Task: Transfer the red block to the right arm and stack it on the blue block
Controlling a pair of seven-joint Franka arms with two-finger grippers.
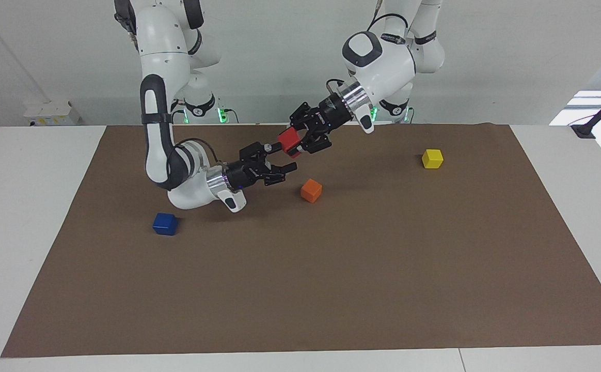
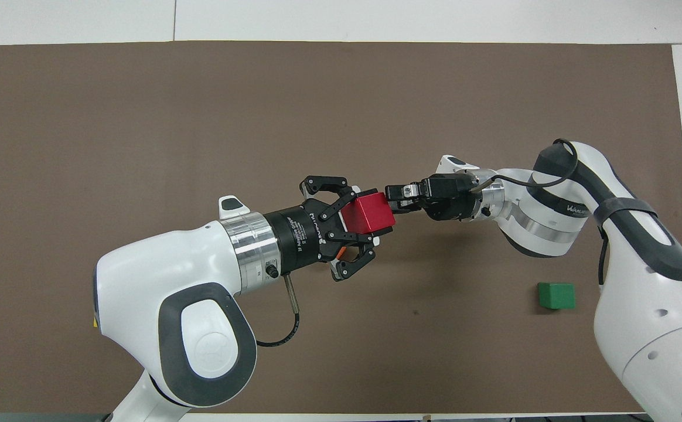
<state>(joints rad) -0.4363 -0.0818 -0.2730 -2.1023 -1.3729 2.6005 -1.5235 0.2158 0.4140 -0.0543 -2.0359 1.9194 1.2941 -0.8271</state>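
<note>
My left gripper (image 1: 294,143) is shut on the red block (image 1: 288,140), a bright cube held in the air over the mat's middle, close to the robots. In the overhead view the red block (image 2: 368,212) sticks out of the left gripper (image 2: 371,215) toward the right gripper (image 2: 393,198). My right gripper (image 1: 281,157) is open, its fingertips right at the block's free end and slightly lower; I cannot tell whether they touch it. The blue block (image 1: 164,223) lies on the mat toward the right arm's end, beside the right arm's elbow, hidden in the overhead view.
An orange cube (image 1: 311,190) lies on the brown mat (image 1: 331,289) below the two grippers. Toward the left arm's end lies a yellow cube (image 1: 432,158). A green cube (image 2: 556,295) sits by the right arm's base end.
</note>
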